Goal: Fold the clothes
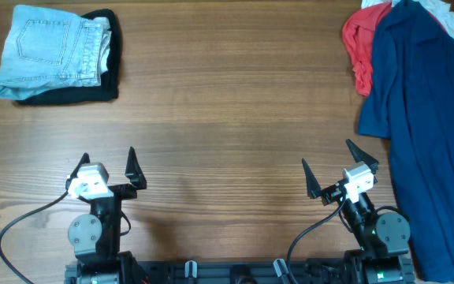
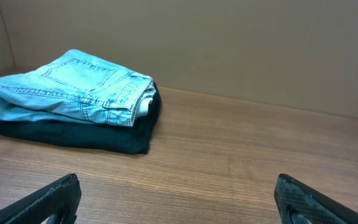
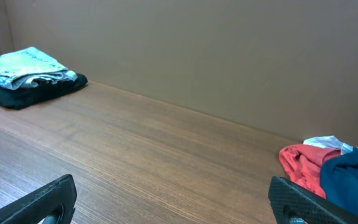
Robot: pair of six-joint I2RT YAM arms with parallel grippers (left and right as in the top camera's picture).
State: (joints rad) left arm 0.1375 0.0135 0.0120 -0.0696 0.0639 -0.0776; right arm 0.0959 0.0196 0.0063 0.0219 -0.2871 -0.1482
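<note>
A large dark blue shirt [image 1: 426, 118] lies loose down the right edge of the table, over a crumpled red T-shirt [image 1: 360, 43]. Both show at the right of the right wrist view, the blue shirt [image 3: 353, 177] and the red one [image 3: 303, 163]. My left gripper [image 1: 109, 160] is open and empty near the front left, its fingers wide apart in the left wrist view [image 2: 178, 196]. My right gripper [image 1: 327, 164] is open and empty near the front right, just left of the blue shirt, also in its own view [image 3: 173, 196].
Folded pale denim jeans [image 1: 50, 49] lie on a folded black garment [image 1: 109, 79] at the far left corner, also in the left wrist view [image 2: 67, 87]. A white cloth [image 1: 448, 16] shows under the shirts at the far right. Cables run by the arm bases.
</note>
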